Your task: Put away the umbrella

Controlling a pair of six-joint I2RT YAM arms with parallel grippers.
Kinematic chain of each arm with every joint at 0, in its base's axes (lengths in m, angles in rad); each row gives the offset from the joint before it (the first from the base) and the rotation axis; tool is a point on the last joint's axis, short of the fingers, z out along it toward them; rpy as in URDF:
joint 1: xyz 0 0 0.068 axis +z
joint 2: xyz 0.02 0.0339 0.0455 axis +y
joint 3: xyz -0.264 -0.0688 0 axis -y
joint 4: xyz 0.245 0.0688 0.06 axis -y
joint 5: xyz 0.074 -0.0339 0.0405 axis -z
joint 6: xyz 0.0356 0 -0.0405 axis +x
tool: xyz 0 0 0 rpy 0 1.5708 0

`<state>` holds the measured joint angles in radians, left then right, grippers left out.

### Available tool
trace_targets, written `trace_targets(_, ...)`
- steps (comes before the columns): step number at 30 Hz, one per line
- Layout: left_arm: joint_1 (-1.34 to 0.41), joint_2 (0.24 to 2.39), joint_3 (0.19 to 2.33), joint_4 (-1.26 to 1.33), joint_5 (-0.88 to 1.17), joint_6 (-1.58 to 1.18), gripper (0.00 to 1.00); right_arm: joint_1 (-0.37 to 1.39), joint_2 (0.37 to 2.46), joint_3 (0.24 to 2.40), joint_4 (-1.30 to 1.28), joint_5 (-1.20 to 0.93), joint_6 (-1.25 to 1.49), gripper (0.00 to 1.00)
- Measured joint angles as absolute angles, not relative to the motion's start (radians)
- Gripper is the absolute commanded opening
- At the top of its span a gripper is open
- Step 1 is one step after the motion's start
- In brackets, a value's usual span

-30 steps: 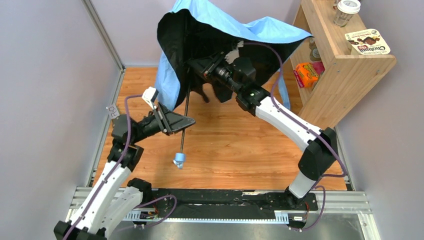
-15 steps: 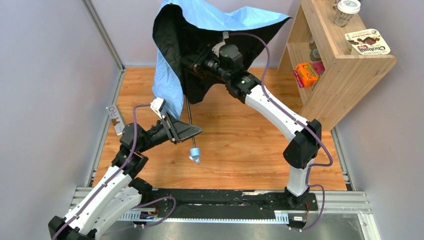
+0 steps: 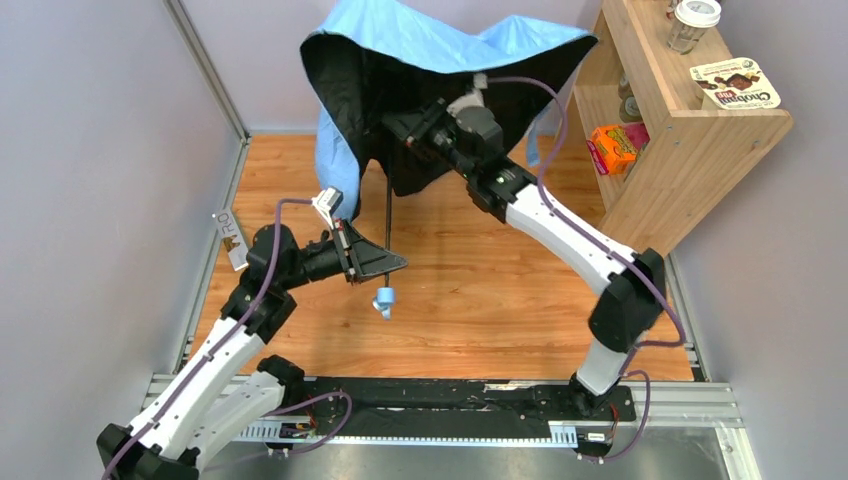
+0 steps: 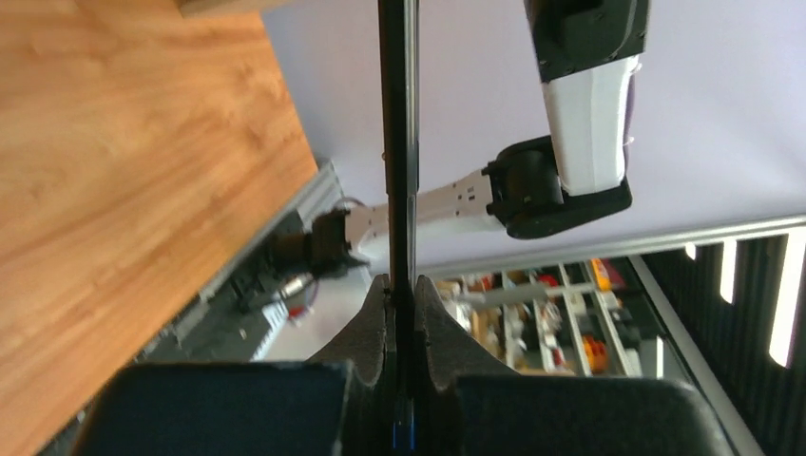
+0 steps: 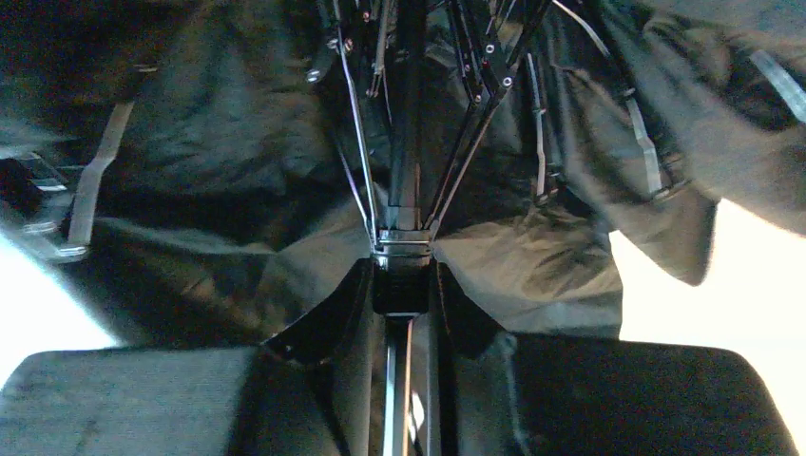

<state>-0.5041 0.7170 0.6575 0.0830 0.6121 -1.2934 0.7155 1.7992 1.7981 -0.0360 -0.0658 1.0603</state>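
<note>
The umbrella hangs half open at the back, its light blue canopy (image 3: 440, 40) draped over a black underside. Its dark shaft (image 3: 387, 215) runs down to a small light blue handle (image 3: 384, 301) well above the wooden floor. My left gripper (image 3: 386, 263) is shut on the shaft (image 4: 397, 142) a little above the handle, with the jaws (image 4: 403, 285) pressed to both sides. My right gripper (image 3: 418, 125) reaches up under the canopy. It (image 5: 403, 277) is shut on the black runner at the foot of the thin metal ribs (image 5: 475, 95).
A wooden shelf unit (image 3: 690, 140) stands at the right, close to the canopy's edge. It holds an orange packet (image 3: 613, 148), a snack box (image 3: 735, 85) and a cup (image 3: 693, 22). Grey walls close in the left and back. A metal rail (image 3: 450, 405) runs along the near edge.
My left gripper has moved right and closed on the shaft. The handle has swung right and a little up. The right arm and canopy shifted left, then slightly back.
</note>
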Motion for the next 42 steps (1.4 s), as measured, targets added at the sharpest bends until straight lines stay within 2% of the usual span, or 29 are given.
trace_targets(2,-0.463,0.77,0.722,0.009,0.74,-1.292,0.0,0.719,1.697,1.602,0.066,0.025,1.062,0.0)
trace_targets(5,-0.371,0.834,0.768,-0.027,0.826,-1.285,0.0,0.78,1.536,1.331,0.16,0.112,1.094,0.0)
trace_targets(7,-0.347,0.875,0.791,-0.02,0.826,-1.273,0.0,0.85,1.484,1.262,0.163,0.115,1.102,0.0)
trace_targets(11,-0.307,0.876,0.807,0.032,0.751,-1.27,0.02,0.929,1.47,1.264,0.158,0.071,1.095,0.0)
trace_targets(12,-0.304,0.875,0.812,0.043,0.739,-1.271,0.07,0.928,1.472,1.276,0.155,0.056,1.094,0.0)
trace_targets(13,-0.305,0.875,0.819,0.054,0.732,-1.271,0.21,0.926,1.472,1.287,0.154,0.045,1.094,0.0)
trace_targets(15,-0.308,0.872,0.836,0.057,0.718,-1.263,0.37,0.905,1.485,1.318,0.156,0.01,1.095,0.0)
trace_targets(16,-0.308,0.863,0.839,0.065,0.711,-1.253,0.43,0.895,1.497,1.338,0.154,-0.013,1.093,0.0)
trace_targets(18,-0.307,0.823,0.833,0.071,0.691,-1.239,0.47,0.869,1.523,1.365,0.152,-0.046,1.095,0.0)
trace_targets(24,-0.33,0.685,0.696,0.143,0.648,-1.271,0.5,0.822,1.578,1.408,0.114,-0.08,1.09,0.0)
trace_targets(35,-0.394,0.824,0.728,0.166,0.642,-1.245,0.57,0.817,1.589,1.417,0.059,-0.08,0.996,0.0)
trace_targets(38,-0.396,0.808,0.728,0.136,0.623,-1.221,0.56,0.817,1.575,1.417,0.044,-0.081,0.978,0.0)
trace_targets(39,-0.397,0.805,0.728,0.136,0.619,-1.216,0.48,0.818,1.567,1.417,0.043,-0.081,0.973,0.0)
trace_targets(40,-0.397,0.805,0.728,0.136,0.615,-1.21,0.45,0.82,1.554,1.417,0.04,-0.081,0.966,0.0)
trace_targets(42,-0.397,0.808,0.729,0.133,0.612,-1.198,0.46,0.822,1.534,1.416,0.04,-0.08,0.957,0.0)
